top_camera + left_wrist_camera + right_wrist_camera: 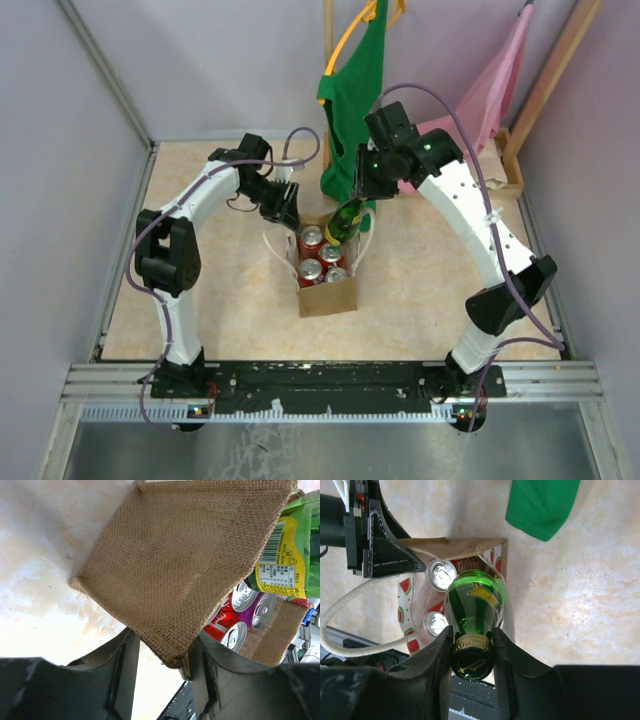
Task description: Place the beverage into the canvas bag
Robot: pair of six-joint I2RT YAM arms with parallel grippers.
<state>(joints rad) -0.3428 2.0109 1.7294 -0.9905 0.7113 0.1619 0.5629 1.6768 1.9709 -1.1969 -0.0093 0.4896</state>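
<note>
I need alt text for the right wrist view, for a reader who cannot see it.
The right hand grips a green glass bottle by its neck, over an open canvas bag that holds drink cans. The left hand is at the bag's rim on the left, and a green cloth shows at the top right.

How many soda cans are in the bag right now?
4 in the canvas bag: far-left can, middle can, near-left can, near-right can. The green bottle may hide more.

Bag (175,565) panel's rough, matt burlap; bottle (475,602) gleams, glossy green glass; cans (441,574) show shiny metal tops; table (580,605) smooth, matt.
</note>
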